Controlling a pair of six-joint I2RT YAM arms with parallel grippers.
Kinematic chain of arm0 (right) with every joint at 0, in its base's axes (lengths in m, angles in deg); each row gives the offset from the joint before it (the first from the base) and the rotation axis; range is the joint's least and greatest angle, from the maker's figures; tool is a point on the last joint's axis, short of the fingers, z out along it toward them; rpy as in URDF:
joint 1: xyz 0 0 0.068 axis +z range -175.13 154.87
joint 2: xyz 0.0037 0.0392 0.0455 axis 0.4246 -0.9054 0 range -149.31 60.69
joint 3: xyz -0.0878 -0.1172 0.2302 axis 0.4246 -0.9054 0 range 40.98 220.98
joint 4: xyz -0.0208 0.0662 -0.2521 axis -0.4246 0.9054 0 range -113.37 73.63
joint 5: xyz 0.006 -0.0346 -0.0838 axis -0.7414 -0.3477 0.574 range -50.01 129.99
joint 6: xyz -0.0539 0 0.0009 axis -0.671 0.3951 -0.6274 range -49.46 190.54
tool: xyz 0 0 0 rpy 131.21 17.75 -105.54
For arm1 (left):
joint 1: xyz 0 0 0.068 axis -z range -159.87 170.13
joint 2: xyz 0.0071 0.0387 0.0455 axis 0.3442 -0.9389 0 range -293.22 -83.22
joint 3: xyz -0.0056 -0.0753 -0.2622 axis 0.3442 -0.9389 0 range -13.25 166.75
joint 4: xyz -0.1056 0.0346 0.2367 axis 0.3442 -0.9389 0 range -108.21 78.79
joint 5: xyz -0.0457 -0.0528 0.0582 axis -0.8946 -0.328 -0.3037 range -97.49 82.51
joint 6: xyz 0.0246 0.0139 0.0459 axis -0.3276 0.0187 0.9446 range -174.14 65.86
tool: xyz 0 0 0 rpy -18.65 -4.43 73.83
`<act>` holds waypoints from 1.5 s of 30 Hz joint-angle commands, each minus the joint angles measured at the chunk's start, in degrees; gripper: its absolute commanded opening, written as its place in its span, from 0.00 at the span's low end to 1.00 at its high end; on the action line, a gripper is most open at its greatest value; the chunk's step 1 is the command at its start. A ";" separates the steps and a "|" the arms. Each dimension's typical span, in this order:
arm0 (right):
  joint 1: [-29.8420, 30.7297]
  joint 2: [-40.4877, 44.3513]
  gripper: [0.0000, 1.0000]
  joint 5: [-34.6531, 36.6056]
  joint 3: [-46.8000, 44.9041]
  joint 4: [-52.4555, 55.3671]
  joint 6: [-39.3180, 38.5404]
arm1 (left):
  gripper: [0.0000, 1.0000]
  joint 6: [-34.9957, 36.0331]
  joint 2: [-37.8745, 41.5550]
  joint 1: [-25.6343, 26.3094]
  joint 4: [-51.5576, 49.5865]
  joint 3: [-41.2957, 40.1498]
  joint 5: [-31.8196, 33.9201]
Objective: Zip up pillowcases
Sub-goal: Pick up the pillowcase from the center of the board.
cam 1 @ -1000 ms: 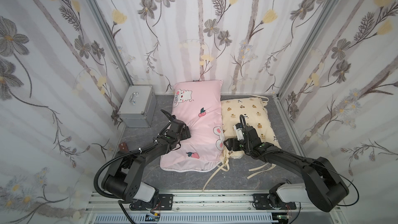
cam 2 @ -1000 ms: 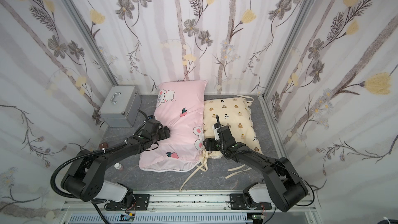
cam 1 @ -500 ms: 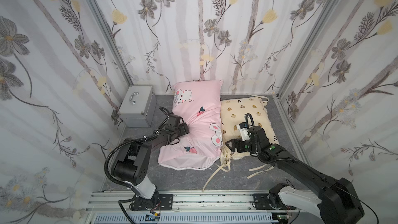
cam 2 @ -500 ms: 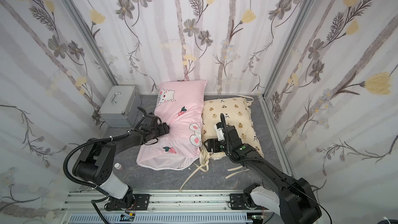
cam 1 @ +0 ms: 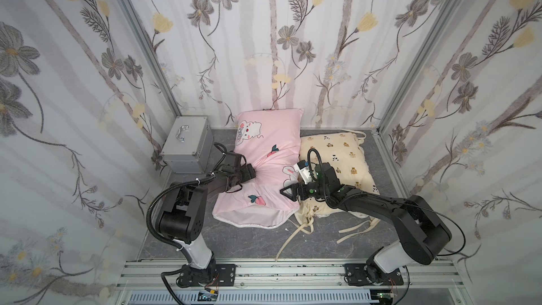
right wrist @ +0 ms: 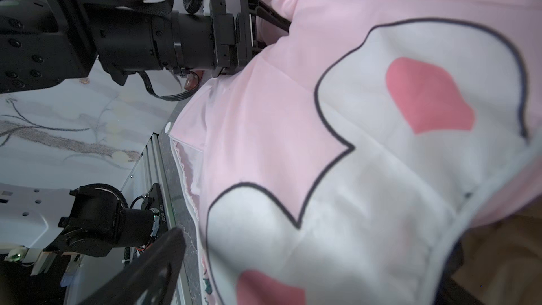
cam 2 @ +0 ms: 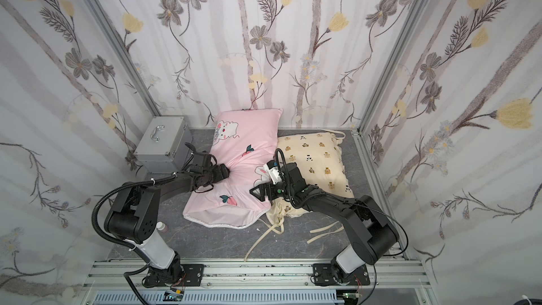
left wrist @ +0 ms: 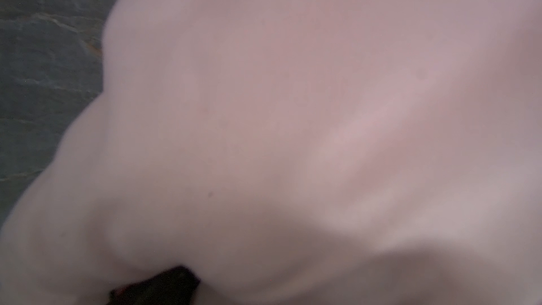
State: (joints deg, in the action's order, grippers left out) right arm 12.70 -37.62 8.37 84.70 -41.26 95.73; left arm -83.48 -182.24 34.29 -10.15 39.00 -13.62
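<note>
The pink pillowcase (cam 1: 271, 168) (cam 2: 246, 168) lies lengthwise on the grey floor, and white lining shows along its near end (cam 1: 252, 219). My left gripper (cam 1: 252, 173) (cam 2: 224, 173) is open at its left edge, where the fabric is cinched and creased. The left wrist view is filled with blurred pink cloth (left wrist: 293, 98). My right gripper (cam 1: 289, 192) (cam 2: 258, 192) (right wrist: 299, 268) stands open at the pink case's right edge, and the bunny print (right wrist: 396, 142) bulges between its fingers. The cream pillowcase (cam 1: 340, 154) (cam 2: 316, 154) lies to the right, partly under my right arm.
A grey metal box (cam 1: 187, 148) with a handle stands at the back left, close to my left arm. Loose cream ties (cam 1: 294, 231) trail over the floor in front of the pillows. A small bottle (cam 2: 160, 225) lies by the left arm's base. Flowered walls enclose three sides.
My right gripper has opened wider and moved left onto the pink case's right edge. The pink case's near end has shifted a little left. My left gripper has stayed open.
</note>
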 commanded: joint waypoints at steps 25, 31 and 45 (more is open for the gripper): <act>1.64 14.92 0.45 -7.91 -19.24 -15.17 20.31 | 0.85 -2.10 0.15 -0.22 -6.40 1.82 4.29; 2.34 11.18 0.23 -8.30 -20.15 -20.32 23.88 | 0.85 -1.86 1.02 -0.22 -7.51 2.40 4.80; 2.52 13.33 0.00 -4.65 -22.62 -23.85 34.34 | 1.00 3.64 30.02 4.45 -32.35 8.30 17.55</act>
State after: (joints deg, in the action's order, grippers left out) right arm 15.14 -25.03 2.69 62.47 -60.77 126.04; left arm -80.64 -157.35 36.62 -33.03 46.17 0.06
